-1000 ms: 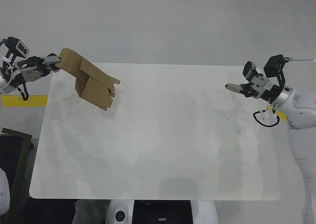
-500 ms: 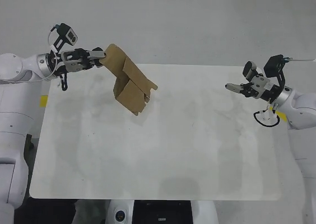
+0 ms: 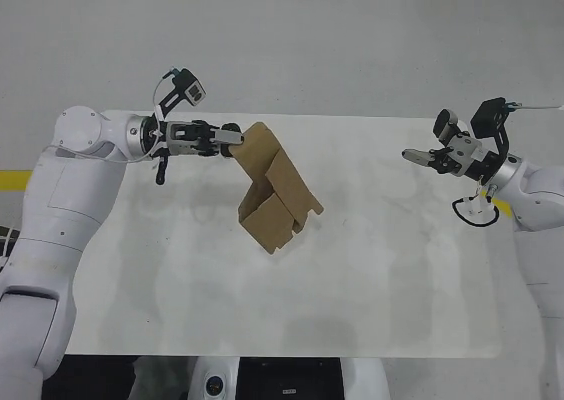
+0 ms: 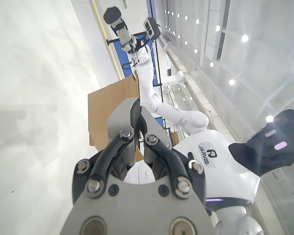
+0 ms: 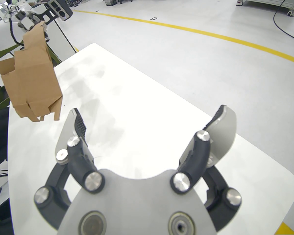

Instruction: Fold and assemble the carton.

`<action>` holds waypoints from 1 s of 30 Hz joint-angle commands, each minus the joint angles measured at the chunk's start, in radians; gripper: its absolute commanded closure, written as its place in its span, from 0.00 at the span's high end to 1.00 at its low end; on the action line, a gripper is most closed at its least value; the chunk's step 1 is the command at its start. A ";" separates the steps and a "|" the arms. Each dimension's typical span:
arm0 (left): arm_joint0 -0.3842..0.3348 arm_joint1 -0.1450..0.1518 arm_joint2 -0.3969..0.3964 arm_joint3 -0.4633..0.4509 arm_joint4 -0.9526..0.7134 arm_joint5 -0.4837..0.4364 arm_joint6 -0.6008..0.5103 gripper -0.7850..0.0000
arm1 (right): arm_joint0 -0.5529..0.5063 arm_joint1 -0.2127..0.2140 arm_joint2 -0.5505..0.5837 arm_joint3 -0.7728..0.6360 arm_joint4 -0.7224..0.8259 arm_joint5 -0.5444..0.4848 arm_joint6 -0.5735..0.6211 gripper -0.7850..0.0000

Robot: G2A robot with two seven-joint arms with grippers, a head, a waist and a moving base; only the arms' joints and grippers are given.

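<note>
two arms, one carton. the single brown carton, partly opened with its flaps hanging loose, is held up over about the middle of the one white worktop. the left pincer is pressed together on the carton's top edge, pinching the cardboard between its two fingers, and the carton hangs tilted from that one grip, slanting toward the worktop's middle. the right pincer sits over the worktop's far-right side, its two fingers spread wide, pointed toward the carton and well apart from it.
</note>
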 commanded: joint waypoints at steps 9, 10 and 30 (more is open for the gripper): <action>0.039 0.012 -0.012 -0.062 0.006 0.007 -0.047 0.00 | -0.003 -0.006 -0.087 0.008 0.156 -0.022 0.080 1.00; 0.041 0.013 -0.011 -0.065 0.009 0.007 -0.047 0.00 | 0.009 -0.008 -0.117 0.022 0.204 -0.029 0.120 1.00; 0.086 0.044 0.027 -0.163 -0.026 0.007 -0.047 0.00 | 0.272 -0.042 -0.681 0.119 0.761 -0.090 0.336 1.00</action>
